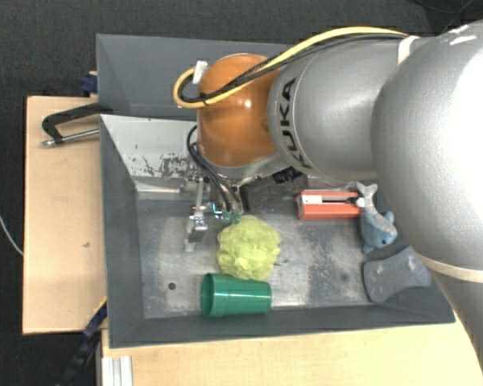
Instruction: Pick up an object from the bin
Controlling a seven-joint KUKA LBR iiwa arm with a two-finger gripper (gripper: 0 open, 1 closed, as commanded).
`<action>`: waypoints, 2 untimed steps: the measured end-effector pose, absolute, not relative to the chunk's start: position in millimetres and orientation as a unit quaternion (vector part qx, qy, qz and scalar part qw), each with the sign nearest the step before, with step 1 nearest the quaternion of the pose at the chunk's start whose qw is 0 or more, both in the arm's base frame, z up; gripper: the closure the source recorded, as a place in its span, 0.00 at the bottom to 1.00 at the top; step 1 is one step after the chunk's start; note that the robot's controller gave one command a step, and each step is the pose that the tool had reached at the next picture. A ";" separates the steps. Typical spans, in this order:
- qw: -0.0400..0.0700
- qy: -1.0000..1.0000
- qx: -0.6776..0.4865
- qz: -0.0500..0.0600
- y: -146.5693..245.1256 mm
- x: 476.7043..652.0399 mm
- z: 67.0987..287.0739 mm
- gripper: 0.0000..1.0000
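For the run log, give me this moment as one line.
jaws: low over bin floor, just left of yellow-green pouf | green cup: on its side, below pouf in view | grasp: none seen

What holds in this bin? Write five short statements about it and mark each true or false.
1. The green cup lies on its side near the lower wall of the bin. True.
2. The yellow-green puff lies right of the orange box. False: it lies to the box's left.
3. The gripper is down in the bin, just left of the puff. True.
4. The gripper holds the green cup. False: the cup lies on the bin floor, apart from it.
5. A blue-grey toy lies at the orange box's right end. True.
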State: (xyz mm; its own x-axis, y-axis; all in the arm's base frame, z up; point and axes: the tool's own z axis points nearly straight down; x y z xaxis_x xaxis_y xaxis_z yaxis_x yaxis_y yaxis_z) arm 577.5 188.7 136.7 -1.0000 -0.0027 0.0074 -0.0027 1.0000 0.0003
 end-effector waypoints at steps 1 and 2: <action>0.000 -1.000 0.001 -0.001 188.0 579.5 141.7 0.00; -0.002 -1.000 0.009 -0.002 146.3 595.0 137.4 0.00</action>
